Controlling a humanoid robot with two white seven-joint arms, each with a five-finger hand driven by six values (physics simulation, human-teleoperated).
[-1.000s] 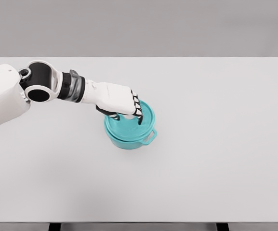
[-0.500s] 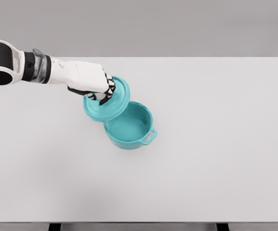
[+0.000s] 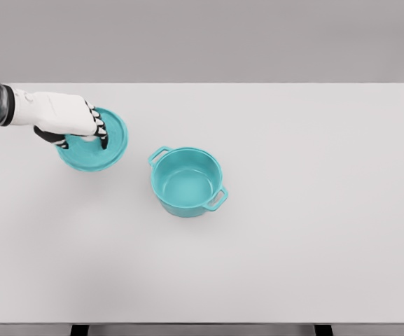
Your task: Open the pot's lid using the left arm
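At far left of the head view, we see our left arm entering from the picture's left edge, its white left hand (image 3: 65, 120) curled down over the teal lid (image 3: 96, 150) with fingers closed on the lid's central part. The dark fingertips (image 3: 103, 136) press against the lid's top, and the knob itself is hidden beneath the palm. The lid sits a little tilted, its far rim higher than its near rim; we cannot tell whether it touches the counter (image 3: 314, 231) or hangs just above it. To the right of the lid, well apart from it, stands the teal pot (image 3: 186, 182), upright and uncovered, its hollow interior plainly visible. One loop handle projects from the pot's upper-left rim and a second from its lower-right rim. The pot rests near the middle of the pale counter, which extends onward to the right edge of the picture. Beyond the counter's far edge we see a plain grey background.
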